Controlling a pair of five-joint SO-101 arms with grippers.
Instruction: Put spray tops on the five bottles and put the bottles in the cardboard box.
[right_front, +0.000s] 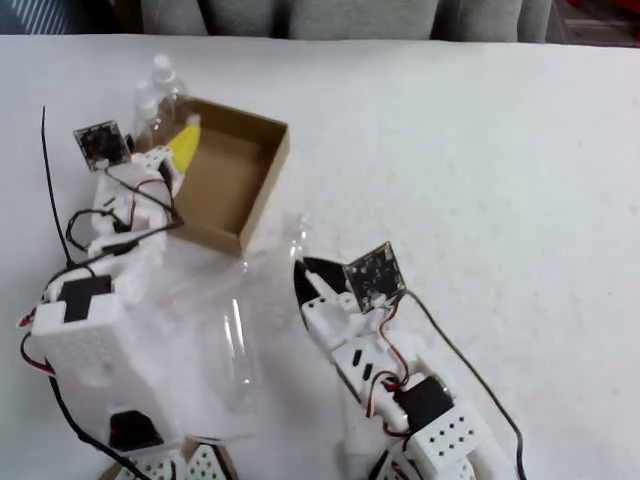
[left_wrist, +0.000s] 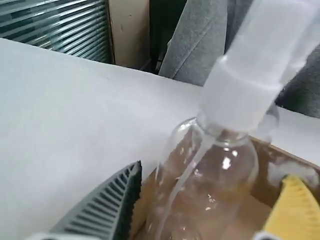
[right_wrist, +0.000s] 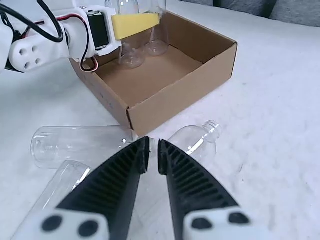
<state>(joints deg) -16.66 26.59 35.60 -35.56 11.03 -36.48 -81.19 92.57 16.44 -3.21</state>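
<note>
At the far-left corner of the cardboard box (right_front: 228, 185), the left gripper (left_wrist: 214, 175) stood with its grey and yellow fingers spread to either side of a clear capped bottle (left_wrist: 200, 200). A sliver of cardboard showed on each side, so it was not pinching. That bottle stood upright inside the box with its white spray top (left_wrist: 245, 85) seated on the neck, and a second upright bottle (right_wrist: 157, 40) stood just beside it.

Out on the white table (right_front: 480, 150), the right gripper (right_wrist: 153, 146) had its black ribbed fingers pressed almost together on nothing. Just past its tips lay an uncapped bottle (right_wrist: 192, 140) on its side, threaded neck open, close to the box's near corner. Two more clear bottles (right_wrist: 75, 142) (right_wrist: 42, 200) lay nearby.

These bottles looked empty, thin-walled and light, so they would probably roll at a nudge and dent under a hard squeeze. Their smooth plastic seemed slippery. The safest hold appeared to be across the straight middle of the body, squeezed gently. The neck and shoulder looked stiffer, but they needed to stay free for a spray top.
</note>
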